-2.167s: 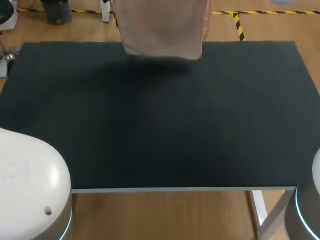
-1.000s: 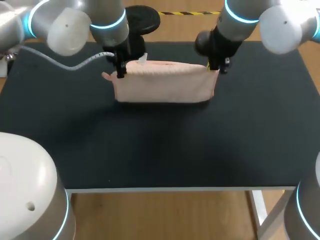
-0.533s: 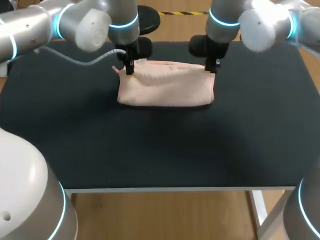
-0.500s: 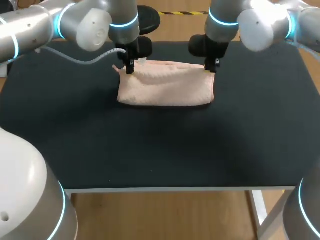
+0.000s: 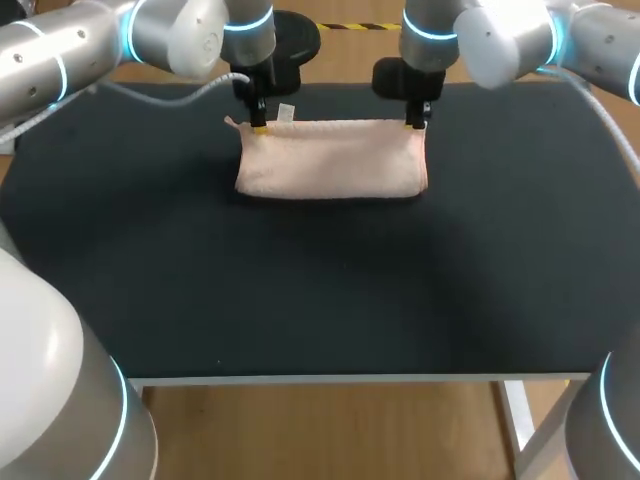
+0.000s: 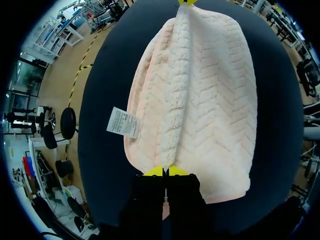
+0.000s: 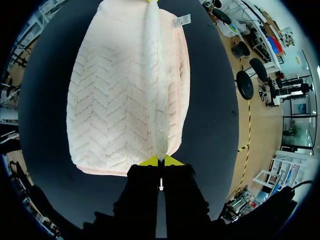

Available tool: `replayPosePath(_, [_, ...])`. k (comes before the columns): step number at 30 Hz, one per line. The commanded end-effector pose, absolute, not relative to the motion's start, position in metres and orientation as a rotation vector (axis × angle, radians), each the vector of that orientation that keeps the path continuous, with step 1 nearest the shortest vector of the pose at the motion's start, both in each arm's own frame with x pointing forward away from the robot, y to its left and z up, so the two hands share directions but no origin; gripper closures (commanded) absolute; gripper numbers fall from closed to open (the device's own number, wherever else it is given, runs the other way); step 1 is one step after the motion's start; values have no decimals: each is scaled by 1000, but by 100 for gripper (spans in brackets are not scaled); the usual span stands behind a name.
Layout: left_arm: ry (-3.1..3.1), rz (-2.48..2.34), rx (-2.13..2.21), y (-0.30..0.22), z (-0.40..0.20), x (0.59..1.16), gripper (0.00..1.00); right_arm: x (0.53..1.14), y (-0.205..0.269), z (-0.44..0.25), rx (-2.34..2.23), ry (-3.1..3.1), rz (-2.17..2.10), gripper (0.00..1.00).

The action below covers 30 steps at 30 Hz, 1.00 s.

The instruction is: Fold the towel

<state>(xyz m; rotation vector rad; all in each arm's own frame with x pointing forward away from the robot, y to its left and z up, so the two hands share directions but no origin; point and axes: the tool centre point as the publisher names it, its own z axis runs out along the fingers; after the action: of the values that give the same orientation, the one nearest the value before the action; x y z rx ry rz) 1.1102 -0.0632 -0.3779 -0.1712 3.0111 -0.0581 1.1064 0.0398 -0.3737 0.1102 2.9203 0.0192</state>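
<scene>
A pale pink towel (image 5: 332, 160) with a chevron weave lies folded over on the black table (image 5: 320, 280), near its far edge. My left gripper (image 5: 259, 126) is shut on the towel's far left corner, and my right gripper (image 5: 413, 123) is shut on its far right corner. In the left wrist view the yellow tips of the left gripper (image 6: 165, 171) pinch the towel's (image 6: 195, 100) raised top edge, which runs taut to the other gripper. The right wrist view shows the right gripper (image 7: 160, 161) pinching the same edge of the towel (image 7: 125, 90). A white care label (image 6: 123, 122) sticks out beside the left gripper.
The black table top stretches wide in front of the towel and to both sides. The table's near edge (image 5: 360, 379) is far from the grippers.
Both grippers have lowered the towel's top edge toward the table. The upper layer now lies flatter and tauter over the lower one, and the towel sits lower.
</scene>
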Motion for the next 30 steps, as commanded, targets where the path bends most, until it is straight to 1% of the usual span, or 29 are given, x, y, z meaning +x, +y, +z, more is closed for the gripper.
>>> replayPosePath(1, [3066,-54,-174,-65,-384,1119,100,1114,43,-379,104,2934,11,100])
replayPosePath(14, [3070,-48,-187,-62,-387,1134,100,1126,42,-383,132,2907,11,100])
replayPosePath(15, [3073,-48,-190,-62,-388,1135,94,1127,41,-384,136,2903,5,100])
replayPosePath(16, [3075,-56,-191,-62,-388,1136,74,1127,41,-384,141,2901,1,100])
replayPosePath(17, [3080,-50,-189,-62,-389,1136,52,1127,41,-384,145,2898,-1,71])
replayPosePath(18, [3086,-46,-187,-62,-390,1136,0,1128,41,-384,155,2895,-4,21])
replayPosePath(19, [3090,-61,-186,-61,-391,1136,0,1128,40,-383,161,2895,-3,0])
replayPosePath(23, [3082,-172,-236,-51,-387,1132,0,1124,38,-374,182,2863,50,0])
replayPosePath(30, [3017,-419,-199,-40,-364,1110,0,1110,38,-353,156,2826,106,0])
